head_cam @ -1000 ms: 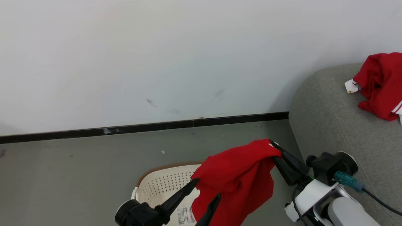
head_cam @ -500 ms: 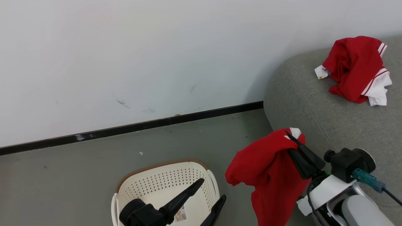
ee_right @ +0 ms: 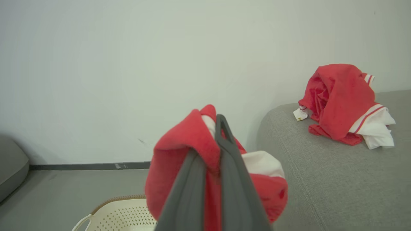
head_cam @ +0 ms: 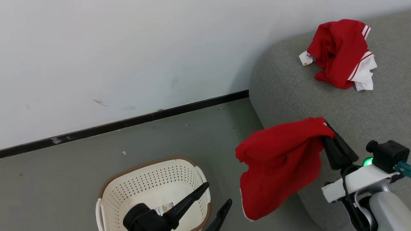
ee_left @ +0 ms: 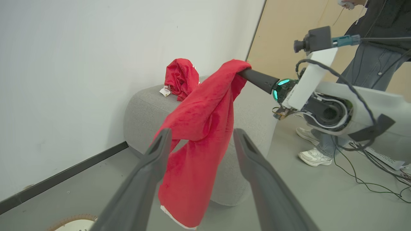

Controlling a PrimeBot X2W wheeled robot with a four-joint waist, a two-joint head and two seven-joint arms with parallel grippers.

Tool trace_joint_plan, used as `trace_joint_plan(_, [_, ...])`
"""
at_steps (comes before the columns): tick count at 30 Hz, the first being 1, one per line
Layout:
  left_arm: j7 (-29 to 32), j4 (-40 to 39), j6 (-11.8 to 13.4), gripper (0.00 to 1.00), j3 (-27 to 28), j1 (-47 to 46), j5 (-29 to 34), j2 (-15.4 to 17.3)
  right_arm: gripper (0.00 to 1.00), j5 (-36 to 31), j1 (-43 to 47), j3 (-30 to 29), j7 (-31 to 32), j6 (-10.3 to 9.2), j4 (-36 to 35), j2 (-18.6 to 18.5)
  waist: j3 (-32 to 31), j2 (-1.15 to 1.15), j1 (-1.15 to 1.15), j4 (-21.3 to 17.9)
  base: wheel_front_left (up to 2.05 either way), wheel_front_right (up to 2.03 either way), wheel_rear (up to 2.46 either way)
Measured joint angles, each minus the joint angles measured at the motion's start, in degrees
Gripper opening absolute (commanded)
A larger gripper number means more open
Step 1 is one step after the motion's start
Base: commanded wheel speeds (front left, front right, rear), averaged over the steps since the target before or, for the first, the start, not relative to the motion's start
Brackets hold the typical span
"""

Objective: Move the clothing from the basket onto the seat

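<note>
The step in hand is the carry of the second piece of clothing to the seat point(head_cam: 289, 89). The right end effector point(head_cam: 327, 130) is clamped on an upper fold of the plain garment point(head_cam: 279, 160), its two fingers pressed together with red cloth bunched around them. The garment hangs free in the air and clear of the floor point(head_cam: 192, 134). It is between the basket point(head_cam: 144, 162) and the seat's rounded front edge, with its lower hem below the level of the cushion top. The striped garment point(head_cam: 340, 51) lies crumpled on the seat, further back, towards the wall. The basket stands on the floor and looks empty, with the label on its bottom bare. The left end effector point(head_cam: 217, 193) hovers over the basket with its fingers spread apart and holds nothing.

By this reading the task is near its end: one garment is delivered and the other is on its way.

The next move calls for the right arm to go further over the cushion. It should go high enough that the trailing hem clears the front edge rather than dragging against it. Then it should lower and part the fingers, so the cloth drops onto the upholstery beside the striped garment. If it lets go too near the edge, the soft fabric could slide off to the floor.
</note>
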Motion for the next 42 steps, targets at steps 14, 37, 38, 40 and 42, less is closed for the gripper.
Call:
trace_joint_plan(14, [-0.24,-0.30,1.96,1.00,0.40,0.20,1.48,-0.11,0.00,10.14,-16.85,-9.20,3.94,-0.02,7.43,-0.11,5.31,0.00,0.00,1.45,0.00,0.00,0.00])
trace_joint_plan(37, [0.90,-2.41,2.89,1.00,-0.25,0.92,2.10,1.54,0.00,11.91,-49.47,-37.53,9.73,-0.04,26.70,-9.18,15.28,0.00,0.00,9.85,0.00,0.00,0.00])
trace_joint_plan(38, [1.01,-2.44,2.86,1.00,-0.29,0.88,2.10,1.67,0.00,11.45,-50.38,-38.47,9.72,-0.04,27.27,-9.67,15.68,0.00,0.00,10.15,0.00,0.00,0.00])
trace_joint_plan(40, [1.33,-2.60,2.82,1.00,-0.30,0.40,2.10,2.02,0.00,9.59,-53.02,-40.94,9.64,-0.04,28.81,-11.48,16.87,0.00,0.00,10.97,0.00,0.00,0.00])
trace_joint_plan(42, [1.38,-2.68,2.76,1.00,-0.25,0.02,2.10,2.21,0.00,8.51,-55.07,-42.13,9.43,-0.04,29.26,-12.50,17.64,0.00,0.00,11.44,0.00,0.00,0.00])
